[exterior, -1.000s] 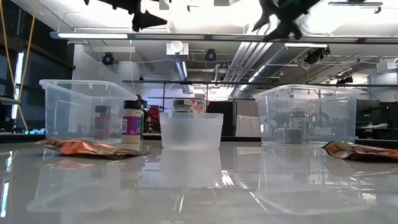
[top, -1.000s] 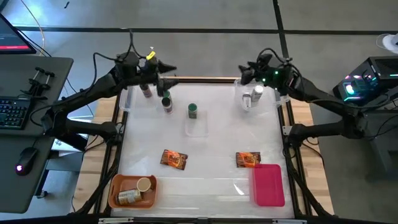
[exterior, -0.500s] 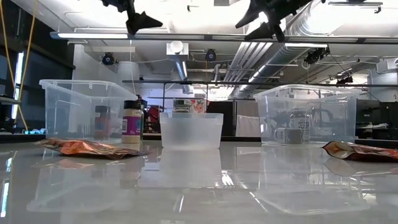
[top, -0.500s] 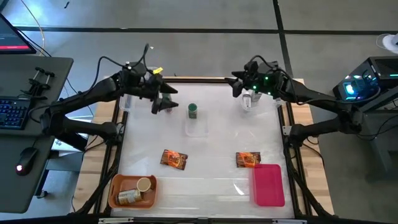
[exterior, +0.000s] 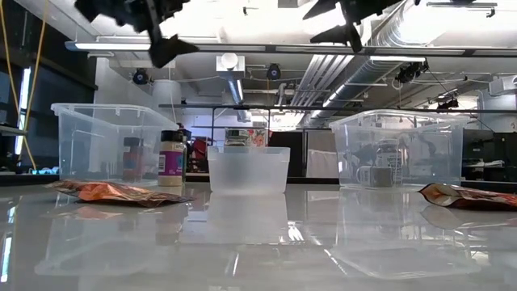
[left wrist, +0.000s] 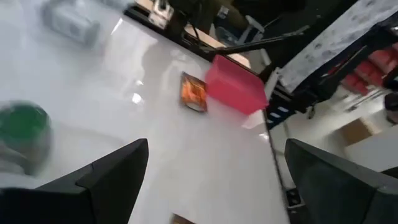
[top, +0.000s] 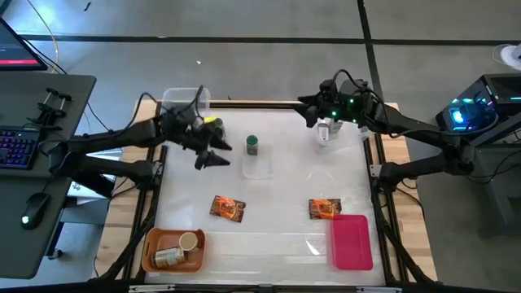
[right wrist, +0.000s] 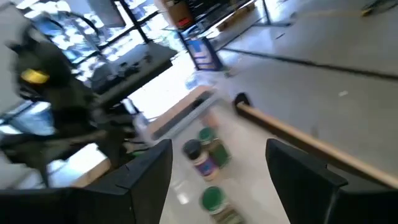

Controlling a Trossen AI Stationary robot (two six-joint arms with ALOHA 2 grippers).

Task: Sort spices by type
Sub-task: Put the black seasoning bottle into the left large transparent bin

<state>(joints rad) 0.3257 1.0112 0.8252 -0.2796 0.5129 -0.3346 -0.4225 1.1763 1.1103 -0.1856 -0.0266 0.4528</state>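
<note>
Reference landmark: the small clear tub (top: 257, 167) near the middle of the table (top: 285, 236). The left gripper (top: 213, 154) hangs above the table just to the left of this tub, fingers spread wide with nothing between them; in the left wrist view both fingers (left wrist: 106, 174) stand far apart over bare tabletop. The right gripper (top: 307, 111) is raised above the far right of the tub, beside the large clear tub (top: 334, 130) at the back right; its fingers are likewise spread and hold nothing. A green-lidded jar (top: 252, 146) stands upright just behind the landmark tub. A second jar (exterior: 171, 158) with a dark lid and pale contents stands farther left of it in the low view. One orange-red packet (top: 227, 208) lies flat in front of the tub, to its left; another packet (top: 325, 208) lies in front and to the right, touching the pink tray (top: 352, 241). The orange tray (top: 155, 252) at the front left holds a tan-lidded jar (top: 189, 242) and a jar lying on its side (top: 169, 258).
</note>
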